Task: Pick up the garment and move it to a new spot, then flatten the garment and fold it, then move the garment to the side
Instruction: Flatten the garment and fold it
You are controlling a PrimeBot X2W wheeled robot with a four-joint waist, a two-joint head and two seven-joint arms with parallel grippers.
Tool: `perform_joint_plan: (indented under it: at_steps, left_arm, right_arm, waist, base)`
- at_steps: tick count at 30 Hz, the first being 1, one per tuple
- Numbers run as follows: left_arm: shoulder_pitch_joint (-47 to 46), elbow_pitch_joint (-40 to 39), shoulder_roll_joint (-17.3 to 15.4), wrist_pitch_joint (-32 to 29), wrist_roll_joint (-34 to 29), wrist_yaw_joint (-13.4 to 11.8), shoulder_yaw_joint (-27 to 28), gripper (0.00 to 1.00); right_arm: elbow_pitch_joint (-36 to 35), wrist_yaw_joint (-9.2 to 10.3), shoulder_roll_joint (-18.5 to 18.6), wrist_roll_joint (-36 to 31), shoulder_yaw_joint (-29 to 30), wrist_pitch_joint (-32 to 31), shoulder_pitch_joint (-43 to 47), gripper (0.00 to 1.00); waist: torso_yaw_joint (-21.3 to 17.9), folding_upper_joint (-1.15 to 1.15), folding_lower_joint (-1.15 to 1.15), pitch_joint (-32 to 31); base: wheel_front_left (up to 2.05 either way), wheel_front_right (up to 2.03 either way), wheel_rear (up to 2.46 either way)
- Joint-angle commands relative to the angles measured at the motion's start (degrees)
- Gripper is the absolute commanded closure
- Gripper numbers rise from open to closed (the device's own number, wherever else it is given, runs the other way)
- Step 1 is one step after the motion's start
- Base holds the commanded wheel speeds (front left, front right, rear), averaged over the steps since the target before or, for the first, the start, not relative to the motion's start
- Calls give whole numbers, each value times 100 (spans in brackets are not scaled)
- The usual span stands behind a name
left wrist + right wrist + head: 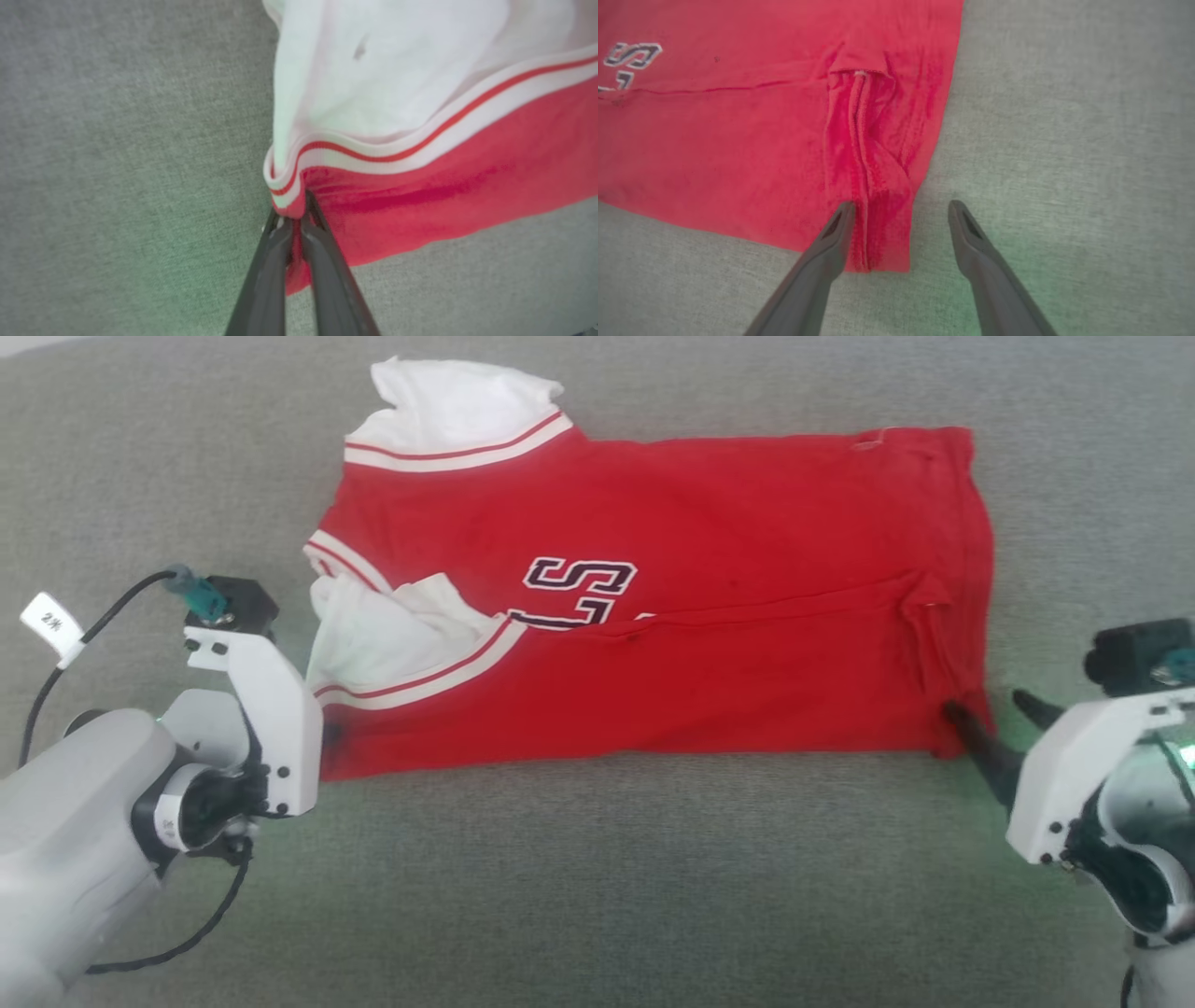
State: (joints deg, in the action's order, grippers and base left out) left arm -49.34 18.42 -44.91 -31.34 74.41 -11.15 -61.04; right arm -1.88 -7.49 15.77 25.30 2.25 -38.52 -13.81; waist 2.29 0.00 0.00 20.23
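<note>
Garment (747,523) soft red, folded oblong; L hand (295,211) pinches striped corner, R hand (901,204) agape.

My head camera looks steeply down on the garment (653,644); both wrist cameras sit close at its near corners.

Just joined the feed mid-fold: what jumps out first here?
The bright red garment lies spread across the grey surface, white sleeves toward the robot's left. The left gripper is shut on its near left corner; the right gripper stands open at the near right hem corner.
</note>
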Motion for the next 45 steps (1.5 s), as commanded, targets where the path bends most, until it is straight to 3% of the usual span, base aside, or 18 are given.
perform_joint_plan:
  at_steps: [1, 6, 7, 8, 16, 21, 27, 34, 41, 45]
  left_arm:
    - [149, 31, 129, -28, -17, 45, -142, 100]
    - [148, 115, 264, 19, -21, 108, -165, 100]
    - [147, 136, 286, 32, -26, 121, -166, 100]
    - [148, 155, 305, 55, -38, 137, -170, 100]
    - [152, 273, 307, 102, -7, 226, -128, 100]
    - [103, 95, 106, -7, 27, 95, -71, 100]
    - [55, -362, -154, -126, -20, -111, -41, 100]
    - [159, -1234, -578, -287, -69, -557, -48, 100]
    - [523, -2076, -984, -291, -13, -1026, -100, 100]
    - [775, -2088, -960, -222, 93, -1099, -153, 100]
  right_arm:
    - [93, 0, 31, -1, -50, -99, -123, 0]
    - [781, 0, 17, 12, -254, -625, -293, 0]
    - [907, 0, 30, -19, -303, -740, -313, 9]
    - [1006, 0, 46, -13, -369, -847, -324, 99]
    - [1059, 8, 299, 105, -403, -991, -523, 100]
    - [770, 7, 510, 229, -359, -1212, -489, 100]
    - [311, 5, 688, 341, -265, -1516, -353, 100]
    - [-555, 5, 748, 482, 5, -2079, 114, 100]
    - [-1216, 5, 555, 513, 370, -2494, 715, 100]
    - [-1122, 5, 369, 423, 409, -2443, 937, 100]
  waist:
    - [64, 0, 0, 39]
    - [185, 0, 0, 82]
    - [204, 0, 0, 87]
    - [218, 0, 0, 89]
    - [271, 0, 0, 67]
    - [276, 0, 0, -8]
    - [313, 0, 0, -75]
    - [363, 0, 0, -147]
    - [361, 0, 0, -130]
    - [327, 0, 0, -95]
  base:
    - [0, 0, 0]
    - [0, 0, 0]
    - [0, 0, 0]
    - [0, 0, 0]
    - [0, 0, 0]
    - [0, 0, 0]
    - [0, 0, 0]
    - [0, 0, 0]
    - [0, 0, 0]
    - [0, 0, 0]
